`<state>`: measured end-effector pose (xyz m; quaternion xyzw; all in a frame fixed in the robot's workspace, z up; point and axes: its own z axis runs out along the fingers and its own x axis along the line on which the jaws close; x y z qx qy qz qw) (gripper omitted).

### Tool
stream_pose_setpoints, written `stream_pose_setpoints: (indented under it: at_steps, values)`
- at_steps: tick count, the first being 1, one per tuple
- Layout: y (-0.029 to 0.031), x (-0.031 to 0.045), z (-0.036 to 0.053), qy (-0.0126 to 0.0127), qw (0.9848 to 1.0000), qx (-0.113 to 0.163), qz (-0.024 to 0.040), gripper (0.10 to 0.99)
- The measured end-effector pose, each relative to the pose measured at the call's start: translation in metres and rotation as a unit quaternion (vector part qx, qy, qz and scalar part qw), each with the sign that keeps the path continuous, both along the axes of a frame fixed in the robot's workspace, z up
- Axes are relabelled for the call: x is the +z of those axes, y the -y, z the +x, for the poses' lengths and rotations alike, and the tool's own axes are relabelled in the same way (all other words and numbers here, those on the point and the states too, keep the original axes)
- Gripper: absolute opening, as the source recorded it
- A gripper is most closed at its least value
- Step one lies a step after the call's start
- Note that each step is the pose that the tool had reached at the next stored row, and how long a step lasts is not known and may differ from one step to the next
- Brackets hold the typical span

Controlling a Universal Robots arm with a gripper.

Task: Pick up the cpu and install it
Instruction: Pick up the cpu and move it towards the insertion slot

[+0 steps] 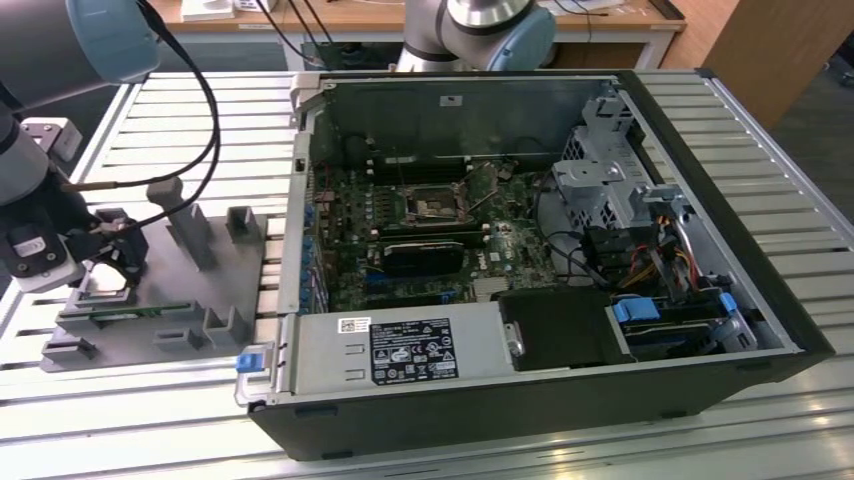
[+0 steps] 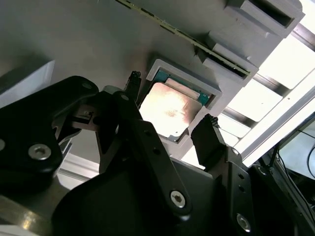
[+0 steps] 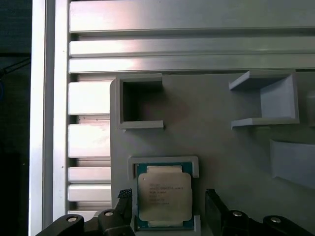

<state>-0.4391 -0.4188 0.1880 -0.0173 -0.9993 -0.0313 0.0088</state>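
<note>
Nothing installed yet — the cpu [image 3: 164,195] lies flat in its nest on the grey tray [image 3: 221,142], not lifted. The socket [image 1: 434,207] in the open case [image 1: 534,410] sits well apart, toward the exterior view's right. My gripper [image 3: 169,197] hangs just above the chip with jaws spread, a fingertip [image 3: 125,199] on each side, neither touching it as far as both wrist views show. My arm [image 1: 27,160] reaches down over the tray's end at the exterior view's left — wrist near vertical.

exterior view: high, wide | both wrist views: close; first straight down, second seemingly oblique; share cpu [image 3: 164,199] [image 2: 170,109]
</note>
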Motion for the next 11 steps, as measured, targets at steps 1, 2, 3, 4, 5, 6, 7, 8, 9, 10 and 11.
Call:
stream_pose_setpoints:
  at_steps: [1, 2, 3, 4, 5, 6, 7, 8, 9, 10, 11]
  values:
    - [-0.0003, -0.0003, -0.0001, -0.0001, 1.0, 0.0, 0.0001, 0.694]
    - [-0.0006, -0.0005, -0.0001, -0.0002, 1.0, 0.0, 0.0001, 0.694]
    - [-0.0008, -0.0009, -0.0001, -0.0001, 1.0, 0.0, 0.0002, 0.694]
    - [-0.001, -0.0014, -0.0001, 0.0, 1.0, 0.0, 0.0003, 0.694]
    - [-0.0011, -0.0018, -0.0002, 0.0, 1.0, 0.0, 0.0003, 0.694]
    - [-0.0012, -0.0022, -0.0004, -0.0001, 1.0, 0.0, 0.0004, 0.694]
    - [-0.0014, -0.0023, -0.0004, -0.0001, 1.0, 0.0, 0.0004, 0.694]
    - [-0.0015, -0.0026, -0.0006, -0.0001, 1.0, 0.0, 0.0006, 0.682]
    - [-0.0016, -0.0029, -0.001, 0.0, 1.0, 0.0, 0.0007, 0.682]
    - [-0.0017, -0.003, -0.0014, 0.0, 1.0, 0.0, 0.0008, 0.612]
    - [-0.0019, -0.003, -0.0016, -0.0001, 1.0, 0.0, 0.0008, 0.612]
